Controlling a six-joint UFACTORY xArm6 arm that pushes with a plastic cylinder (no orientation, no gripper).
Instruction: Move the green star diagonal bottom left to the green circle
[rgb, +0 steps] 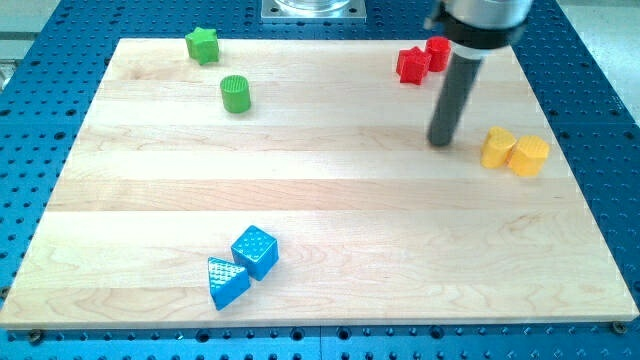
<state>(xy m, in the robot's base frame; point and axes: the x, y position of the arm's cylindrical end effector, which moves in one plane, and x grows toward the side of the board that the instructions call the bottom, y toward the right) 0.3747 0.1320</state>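
Ridged blue triangle (226, 283), blue cube (255, 250), wooden board (320, 210).

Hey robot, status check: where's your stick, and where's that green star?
My tip far right, between red blocks and yellow blocks. Green star top left, above-left of green circle, untouched. Path between clear.

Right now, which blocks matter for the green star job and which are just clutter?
In the job:
- green star, view's top left
- green circle, just below and right of it
- my tip, far off at the view's right, touching no block

Lying about:
- two red blocks, touching
- two yellow blocks, touching
- blue cube and blue triangle, touching
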